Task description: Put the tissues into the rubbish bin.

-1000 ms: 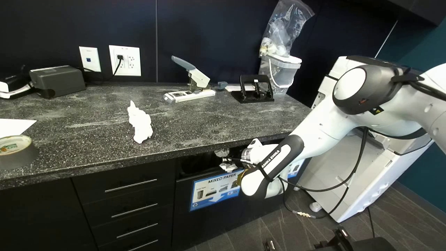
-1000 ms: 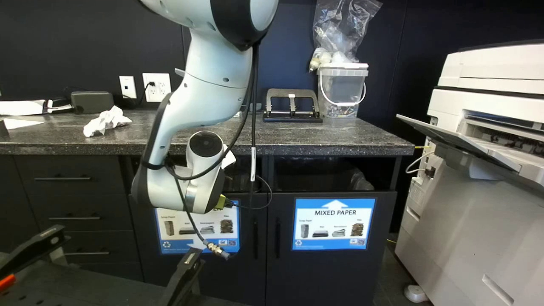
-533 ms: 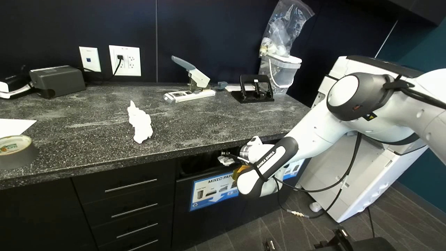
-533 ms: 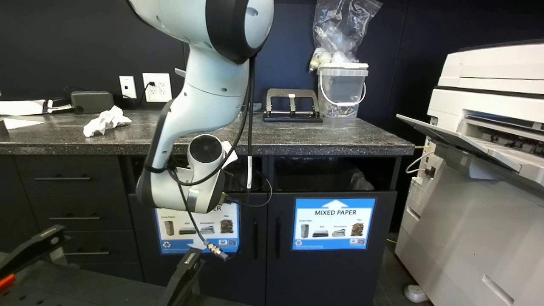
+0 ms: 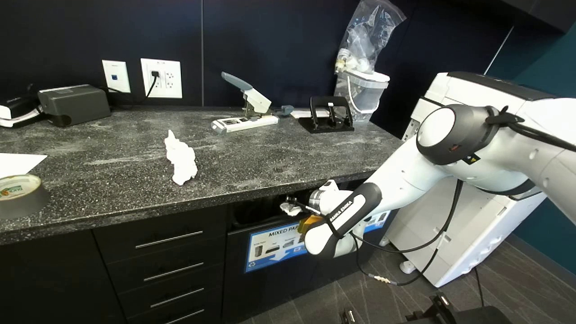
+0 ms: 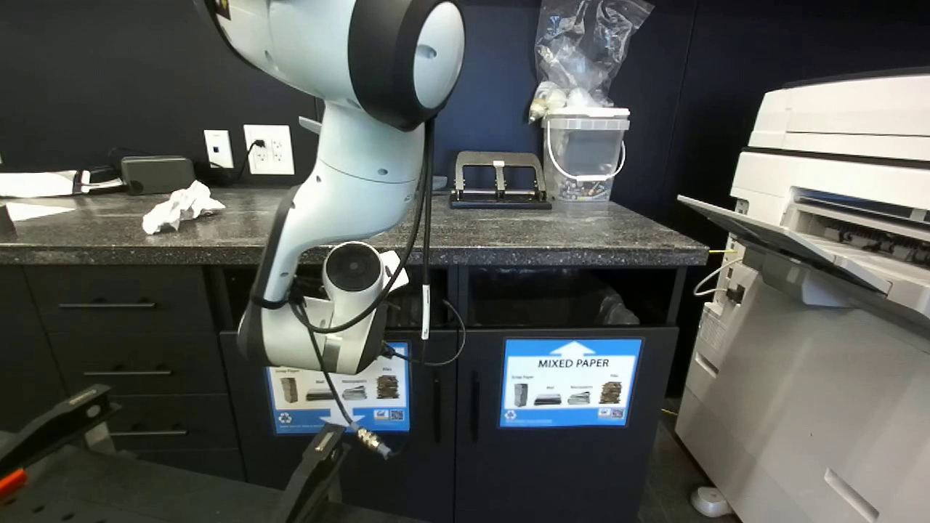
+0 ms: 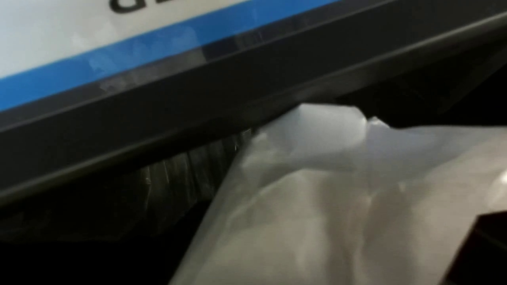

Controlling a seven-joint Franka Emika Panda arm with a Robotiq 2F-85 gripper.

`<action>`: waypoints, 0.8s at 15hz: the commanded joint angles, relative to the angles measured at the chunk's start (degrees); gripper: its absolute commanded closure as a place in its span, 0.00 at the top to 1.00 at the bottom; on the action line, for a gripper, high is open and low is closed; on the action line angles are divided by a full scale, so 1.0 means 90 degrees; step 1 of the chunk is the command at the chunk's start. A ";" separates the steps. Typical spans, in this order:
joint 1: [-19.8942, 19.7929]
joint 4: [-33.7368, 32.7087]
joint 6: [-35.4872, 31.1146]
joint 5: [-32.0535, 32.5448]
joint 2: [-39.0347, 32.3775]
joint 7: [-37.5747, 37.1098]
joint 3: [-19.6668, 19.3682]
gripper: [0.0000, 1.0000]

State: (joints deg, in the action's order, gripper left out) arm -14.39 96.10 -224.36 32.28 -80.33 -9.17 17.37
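Note:
A crumpled white tissue (image 5: 181, 158) lies on the counter, and it also shows in an exterior view as a peaked lump (image 6: 182, 207). Another white tissue (image 5: 290, 209) is at my gripper (image 5: 297, 204), right at the cabinet opening; it fills much of the wrist view as a pale crumpled sheet (image 7: 317, 206). The rubbish bin sits behind the front panel (image 7: 253, 91) labelled MIXED PAPER, with a clear liner (image 7: 178, 178) inside. A dark edge, perhaps a finger, pokes in at the wrist view's lower right. Tissue and arm hide the jaws.
The counter edge (image 5: 189, 208) overhangs the bin opening close above my hand. On the counter stand a stapler (image 5: 247, 112), a hole punch (image 5: 330, 114), a bucket (image 5: 362, 94) and a tape roll (image 5: 20, 195). A large printer (image 6: 821, 327) flanks the cabinet.
My forearm and elbow have sunk and the hand has shifted slightly toward the bin opening. Less of the tissue at the gripper shows in an exterior view. The tissue on the counter has stayed put.

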 commanded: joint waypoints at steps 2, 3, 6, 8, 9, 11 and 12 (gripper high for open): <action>0.0244 -0.0500 -0.0128 -0.0092 -0.0151 -0.0317 -0.0055 0.90; 0.0257 -0.0501 -0.0144 -0.0075 -0.0136 -0.0346 -0.0052 0.96; 0.0367 -0.0421 0.0004 -0.0076 0.0004 -0.0335 -0.0165 1.00; 0.0554 -0.0251 0.0208 -0.0235 0.0251 -0.0146 -0.0372 1.00; 0.0639 -0.0235 0.0260 -0.0269 0.0294 -0.0073 -0.0460 1.00; 0.0872 -0.0056 0.0594 -0.0345 0.0559 0.0069 -0.0697 1.00; 0.0992 -0.0005 0.0701 -0.0455 0.0617 0.0169 -0.0796 1.00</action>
State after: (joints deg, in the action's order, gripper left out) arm -10.37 95.98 -224.46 30.87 -79.15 -9.93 12.61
